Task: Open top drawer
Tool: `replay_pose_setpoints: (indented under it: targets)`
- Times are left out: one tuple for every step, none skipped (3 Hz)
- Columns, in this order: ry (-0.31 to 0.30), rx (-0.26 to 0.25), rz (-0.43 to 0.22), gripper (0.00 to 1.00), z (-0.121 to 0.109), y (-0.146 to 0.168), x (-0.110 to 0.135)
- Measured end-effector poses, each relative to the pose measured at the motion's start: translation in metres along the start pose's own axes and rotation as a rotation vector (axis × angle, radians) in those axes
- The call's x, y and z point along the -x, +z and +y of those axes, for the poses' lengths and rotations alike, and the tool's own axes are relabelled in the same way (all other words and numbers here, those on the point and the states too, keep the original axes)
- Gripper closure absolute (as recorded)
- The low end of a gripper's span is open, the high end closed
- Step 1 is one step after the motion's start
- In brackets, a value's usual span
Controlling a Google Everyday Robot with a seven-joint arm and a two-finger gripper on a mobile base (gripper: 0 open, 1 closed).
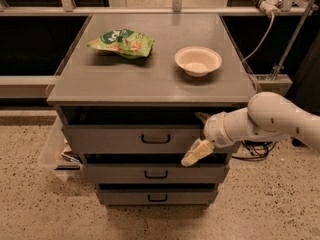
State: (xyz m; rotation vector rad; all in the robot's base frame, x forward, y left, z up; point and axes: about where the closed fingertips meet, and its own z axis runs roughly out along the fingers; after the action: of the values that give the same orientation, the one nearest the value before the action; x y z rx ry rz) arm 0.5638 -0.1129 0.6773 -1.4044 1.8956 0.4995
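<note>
The top drawer [110, 139] is the widest grey front under the cabinet top, with a small black loop handle [155, 139] at its centre. A dark gap runs above it. My gripper [199, 135] is at the right part of this drawer front, right of the handle. Its fingers are spread apart: the cream lower finger [195, 154] lies at the drawer's bottom edge and the upper fingertip [202, 117] at its top edge. The white arm [270, 119] reaches in from the right.
Two shorter drawers [156, 174] [157, 197] lie below. On the cabinet top [150, 79] are a green snack bag [121, 42] and a white bowl [198, 60]. A clear bin [54, 151] stands at the cabinet's left. Cables [252, 151] hang at the right.
</note>
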Motion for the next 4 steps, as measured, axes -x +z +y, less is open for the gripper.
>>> replay_pose_setpoints:
  targets:
    - [0.019, 0.057, 0.080, 0.00, 0.009, -0.004, -0.007]
    - [0.069, 0.106, 0.134, 0.00, 0.024, -0.014, -0.018]
    - [0.115, 0.135, 0.178, 0.00, 0.041, -0.028, -0.028]
    - [0.175, 0.158, 0.192, 0.00, 0.063, -0.043, -0.033]
